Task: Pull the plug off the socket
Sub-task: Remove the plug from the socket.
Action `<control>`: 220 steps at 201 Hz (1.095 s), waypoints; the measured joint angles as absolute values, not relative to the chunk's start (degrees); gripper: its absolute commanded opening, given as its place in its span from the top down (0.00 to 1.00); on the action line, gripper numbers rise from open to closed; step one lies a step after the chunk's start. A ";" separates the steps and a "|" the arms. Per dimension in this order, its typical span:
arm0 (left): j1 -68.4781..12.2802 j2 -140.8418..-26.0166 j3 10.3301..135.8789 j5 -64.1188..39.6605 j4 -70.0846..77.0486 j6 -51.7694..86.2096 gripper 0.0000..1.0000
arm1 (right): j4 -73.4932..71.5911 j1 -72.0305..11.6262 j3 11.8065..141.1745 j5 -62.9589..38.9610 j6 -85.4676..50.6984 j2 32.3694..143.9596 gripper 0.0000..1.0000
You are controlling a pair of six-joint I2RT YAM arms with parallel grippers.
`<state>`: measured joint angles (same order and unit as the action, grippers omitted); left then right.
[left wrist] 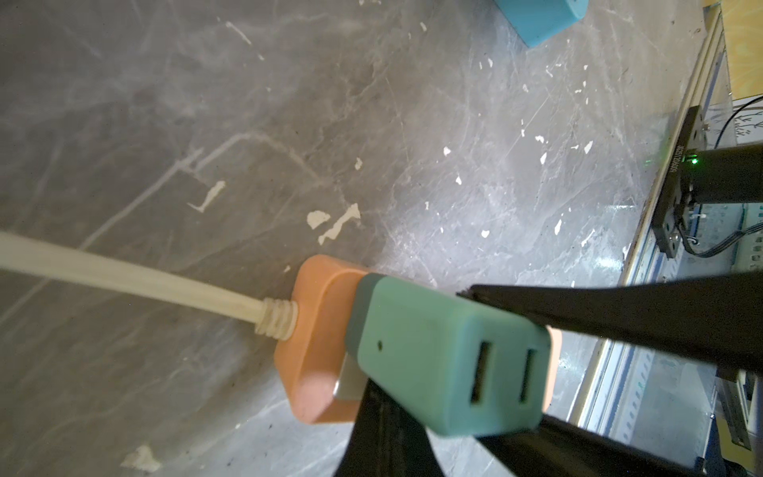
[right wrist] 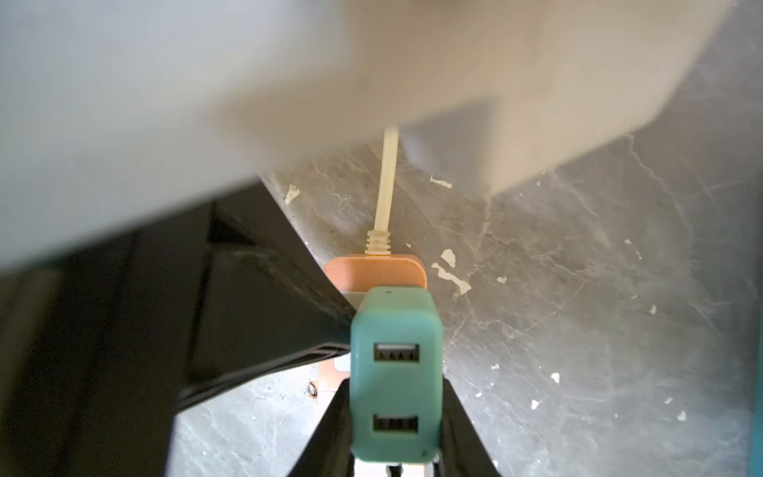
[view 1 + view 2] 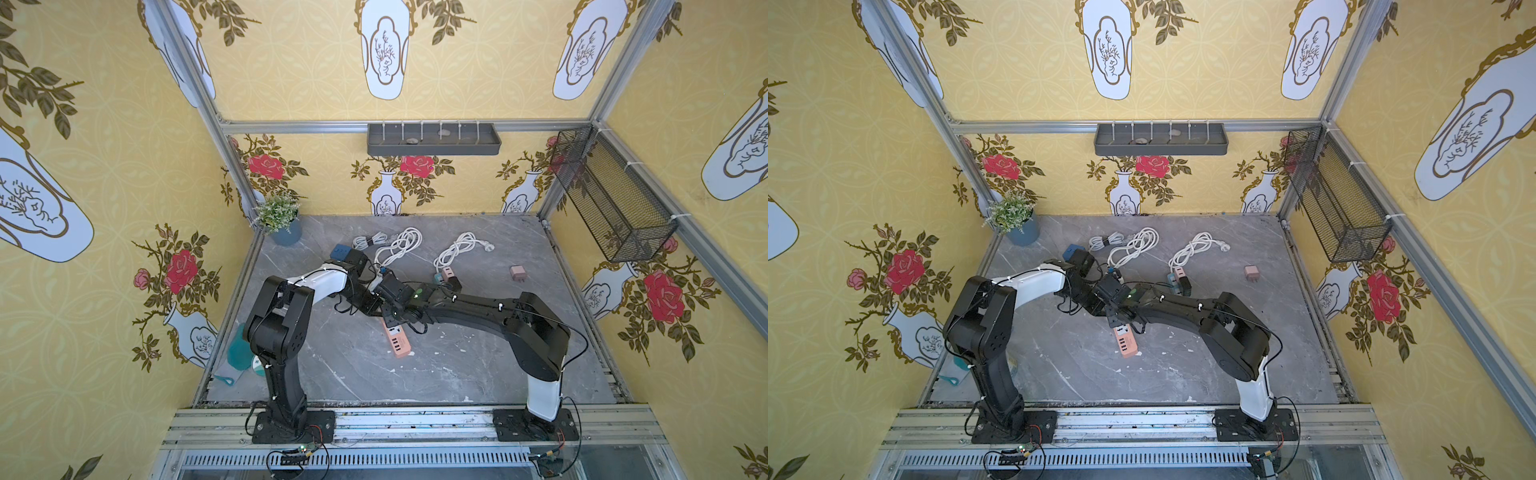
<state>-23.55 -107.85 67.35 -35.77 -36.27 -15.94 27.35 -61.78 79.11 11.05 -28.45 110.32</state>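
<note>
My right claw (image 2: 394, 417) is closed on the teal plug (image 2: 396, 371); one black finger (image 2: 330, 437) lies against each broad side of it. The plug shows two USB openings on its outer face. My left claw (image 2: 332, 338) is closed too, with nothing between its fingers as far as I can see. Its tip comes down just beside the base of the plug, on the orange socket strip (image 2: 373, 274).

The plug stands on the top face of this strip, near the end where the cream cord (image 2: 386, 186) goes in. I cannot tell if its pins are fully inside the socket. In both top views the plug is hidden under my two wrists, which meet over the far end of the strip (image 3: 397, 340). The near end, with a row of small ports, lies free on the grey marble table (image 3: 457, 365).

Farther back on the table there are coiled white cables (image 3: 401, 245), a small blue cube (image 3: 340, 251) and a second strip with a pink plug (image 3: 448, 274). A loose pink charger (image 3: 517, 273) lies apart to the right, and a potted plant (image 3: 280, 218) stands in the far left corner.
</note>
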 measured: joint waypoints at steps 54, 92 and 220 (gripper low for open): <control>-23.55 -107.85 67.35 -35.75 -36.32 -16.49 1.00 | 27.92 -62.54 79.53 12.67 -28.36 110.59 0.78; -23.55 -107.85 67.35 -35.75 -36.32 -16.64 1.00 | 27.62 -62.78 79.29 13.43 -28.34 110.54 0.84; -23.64 -107.85 67.35 -35.97 -36.49 -16.71 1.00 | 22.57 -63.29 74.48 14.22 -28.47 107.85 1.00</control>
